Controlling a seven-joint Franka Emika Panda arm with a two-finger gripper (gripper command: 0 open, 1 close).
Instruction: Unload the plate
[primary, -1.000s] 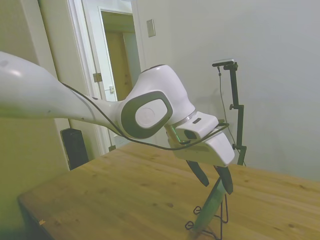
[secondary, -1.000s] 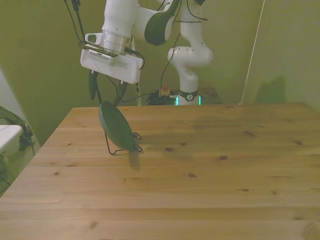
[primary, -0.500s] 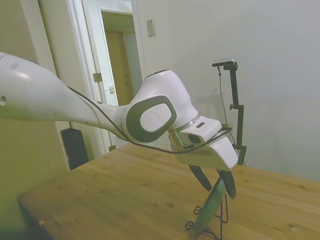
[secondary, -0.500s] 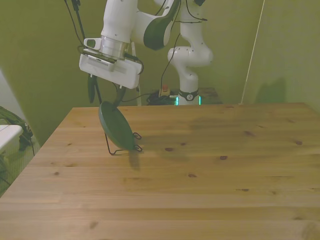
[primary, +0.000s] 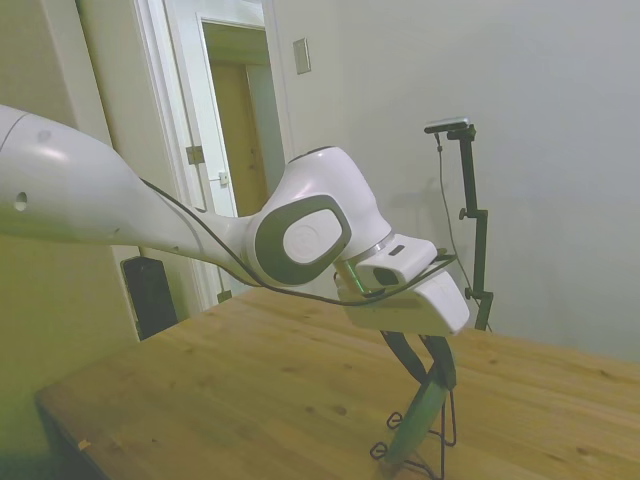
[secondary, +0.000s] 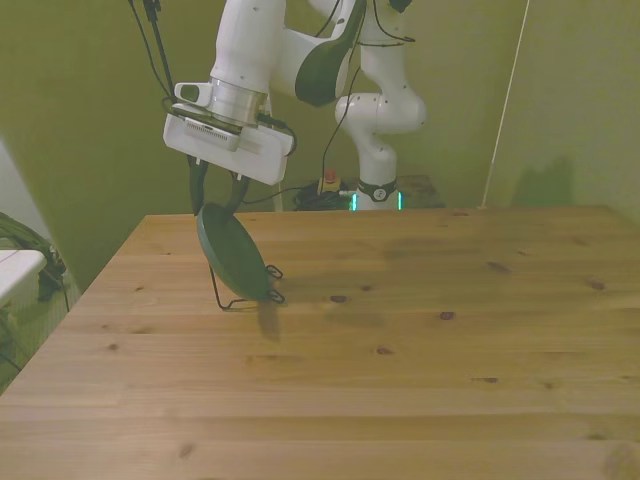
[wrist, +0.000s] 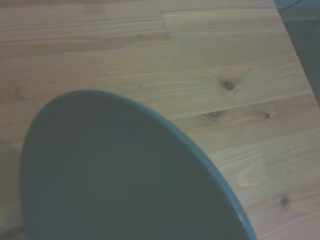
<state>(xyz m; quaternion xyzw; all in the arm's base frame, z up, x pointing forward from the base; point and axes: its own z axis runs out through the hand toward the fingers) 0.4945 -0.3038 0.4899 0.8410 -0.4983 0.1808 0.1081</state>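
The grey-green plate (secondary: 232, 255) stands tilted on edge in a thin black wire stand (secondary: 247, 299), near the table's far corner on the front view's left. My gripper (secondary: 216, 204) hangs over it, its two dark fingers drawing in on the plate's top rim. From the side, the gripper (primary: 437, 380) is closing around the upper edge of the plate (primary: 413, 422), which still rests in the stand (primary: 443, 436). Up close in the wrist view, the plate's dark hollow (wrist: 125, 190) fills the picture over the wood.
The wooden table (secondary: 400, 360) stretches wide toward the front view's right and the near edge. Its edge on the front view's left (secondary: 75, 300) runs close to the stand. A doorway (primary: 235, 150) and wall lie beyond the table in the side view.
The fingers, spread wide around the plate's rim a second ago, are drawing together but still stand apart. The hand shifted slightly. The plate has not moved in the stand.
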